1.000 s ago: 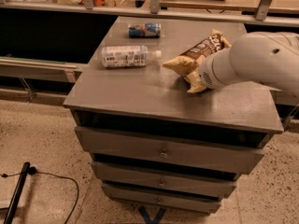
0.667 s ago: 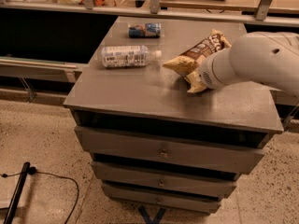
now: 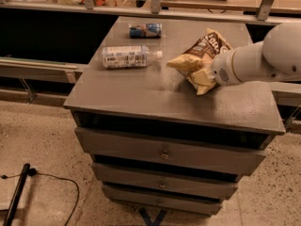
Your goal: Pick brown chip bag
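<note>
**Gripper at bag, hold not confirmed: slip risk**

The brown chip bag (image 3: 200, 55) sits right of centre in the frame, on the grey top of the drawer cabinet (image 3: 155, 98). It is crumpled and tilted, with the dark end toward the upper right and the pale yellow end toward the lower left. The white arm (image 3: 256, 60) comes in from the right edge. The gripper (image 3: 210, 75) is at the bag's lower right corner, touching or buried in the yellow folds.

The gripper tip is hidden behind the wrist and the bag, so I cannot tell whether it is clamped on the bag or loose. I also cannot tell whether the bag is off the surface.

Risks, as judgement:
- The film is thin and crinkly. A pinch on one corner fold may slide out on lift, dropping the bag back onto the top.
- The grab is off-centre, so the bag is likely to swing or sag when raised.
- A hard squeeze could crush the chips or pop the bag.
- A sideways drag toward the left could push the bag into the clear bottle (image 3: 129, 57), which lies on its side nearby and would roll.
- The blue can (image 3: 145, 30) in the upper middle is well apart, so the risk there is low.
</note>
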`<state>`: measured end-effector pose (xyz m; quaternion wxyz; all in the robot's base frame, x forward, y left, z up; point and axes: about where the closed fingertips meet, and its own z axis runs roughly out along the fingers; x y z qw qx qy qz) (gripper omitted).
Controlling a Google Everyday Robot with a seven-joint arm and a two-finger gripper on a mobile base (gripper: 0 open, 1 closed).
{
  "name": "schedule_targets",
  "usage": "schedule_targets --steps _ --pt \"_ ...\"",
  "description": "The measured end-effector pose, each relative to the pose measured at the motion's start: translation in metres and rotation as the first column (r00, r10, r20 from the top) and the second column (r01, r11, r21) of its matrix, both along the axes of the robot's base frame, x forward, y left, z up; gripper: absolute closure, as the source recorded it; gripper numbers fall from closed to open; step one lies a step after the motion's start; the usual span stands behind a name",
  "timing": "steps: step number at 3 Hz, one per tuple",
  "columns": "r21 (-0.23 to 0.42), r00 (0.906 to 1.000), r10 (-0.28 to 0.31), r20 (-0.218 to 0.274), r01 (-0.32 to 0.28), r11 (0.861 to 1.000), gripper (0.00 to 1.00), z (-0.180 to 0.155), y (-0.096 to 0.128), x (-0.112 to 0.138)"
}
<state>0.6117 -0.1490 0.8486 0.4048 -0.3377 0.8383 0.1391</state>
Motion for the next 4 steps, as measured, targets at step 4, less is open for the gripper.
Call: schedule_targets --steps 4 --pt "0.321 0.9106 0.217 0.352 -0.335 0.886 1.00 0.137 -0.044 -0.054"
